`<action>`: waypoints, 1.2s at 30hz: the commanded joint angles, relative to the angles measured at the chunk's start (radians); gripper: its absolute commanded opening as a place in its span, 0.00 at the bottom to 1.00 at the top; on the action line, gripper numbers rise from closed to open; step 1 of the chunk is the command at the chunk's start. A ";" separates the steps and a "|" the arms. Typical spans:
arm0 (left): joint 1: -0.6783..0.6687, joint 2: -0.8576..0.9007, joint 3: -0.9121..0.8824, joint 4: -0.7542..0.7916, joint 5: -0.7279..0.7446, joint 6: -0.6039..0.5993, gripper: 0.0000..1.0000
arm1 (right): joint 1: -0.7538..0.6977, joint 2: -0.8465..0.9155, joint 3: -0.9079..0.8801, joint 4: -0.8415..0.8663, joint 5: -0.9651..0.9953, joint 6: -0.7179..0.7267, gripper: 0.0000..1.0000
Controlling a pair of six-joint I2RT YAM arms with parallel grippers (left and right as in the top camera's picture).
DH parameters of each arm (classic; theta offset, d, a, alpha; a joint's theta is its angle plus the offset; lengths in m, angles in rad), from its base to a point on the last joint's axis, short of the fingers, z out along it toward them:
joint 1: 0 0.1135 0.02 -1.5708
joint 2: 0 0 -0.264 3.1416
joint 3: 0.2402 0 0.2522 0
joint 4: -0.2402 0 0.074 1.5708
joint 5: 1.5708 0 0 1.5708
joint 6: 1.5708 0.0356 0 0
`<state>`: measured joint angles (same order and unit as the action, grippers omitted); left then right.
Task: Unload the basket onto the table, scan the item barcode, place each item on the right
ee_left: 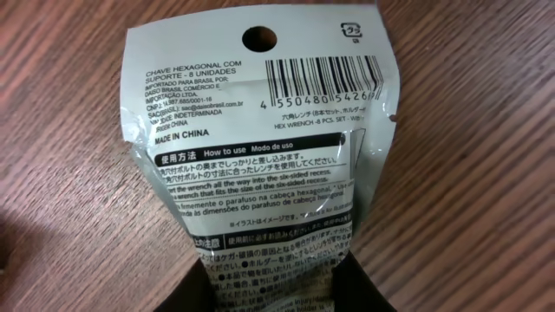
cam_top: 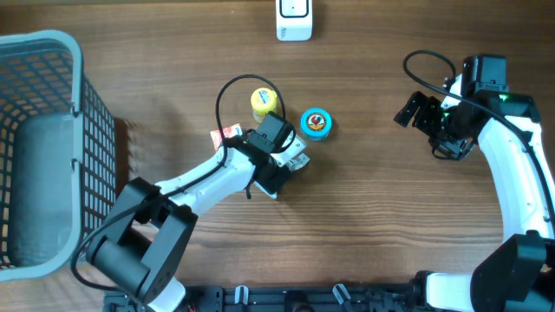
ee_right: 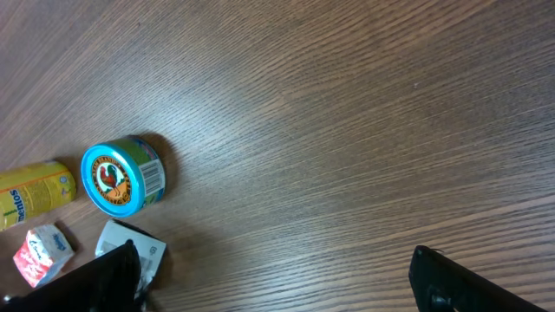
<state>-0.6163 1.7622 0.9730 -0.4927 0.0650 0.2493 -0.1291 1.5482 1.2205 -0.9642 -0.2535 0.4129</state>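
Note:
The item is a flat grey hex-wrench packet point(ee_left: 260, 147), printed back facing the left wrist camera and its barcode point(ee_left: 319, 76) showing near the top right. My left gripper point(ee_left: 276, 290) is shut on the packet's lower end, with a dark finger pressed against each side. Overhead, the left gripper point(cam_top: 290, 165) holds the packet point(cam_top: 298, 161) at the table's middle. My right gripper point(cam_top: 414, 111) stands open at the right with only bare table between its fingers point(ee_right: 468, 282). A white scanner point(cam_top: 294, 19) sits at the back edge.
A blue round tin point(cam_top: 316, 123), a yellow tube point(cam_top: 263, 100) and a red-and-white sachet point(cam_top: 227, 134) lie close around the left gripper. A grey wire basket point(cam_top: 74, 104) fills the left side. The right wrist view shows the tin point(ee_right: 121, 175) and the sachet point(ee_right: 39, 253).

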 commanded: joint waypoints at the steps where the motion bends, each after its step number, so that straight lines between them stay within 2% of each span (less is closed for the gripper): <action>1: -0.005 -0.050 -0.006 -0.005 0.015 -0.022 0.07 | -0.003 -0.009 0.018 0.002 0.013 -0.019 1.00; 11: -0.005 -0.151 -0.006 -0.043 0.015 -0.023 0.09 | -0.003 -0.009 0.018 0.005 0.013 -0.019 1.00; 20: -0.005 -0.410 -0.006 -0.105 0.017 -0.058 0.10 | -0.003 -0.009 0.018 0.006 0.013 -0.018 1.00; 25: -0.011 -0.534 -0.006 -0.134 0.069 -0.059 0.12 | -0.003 -0.009 0.018 0.006 0.013 -0.018 1.00; 36: -0.136 -0.656 -0.006 -0.171 0.072 -0.074 0.12 | -0.003 -0.009 0.018 0.006 0.013 -0.018 1.00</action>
<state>-0.7025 1.1400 0.9710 -0.6670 0.1169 0.1913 -0.1291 1.5482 1.2205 -0.9611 -0.2535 0.4129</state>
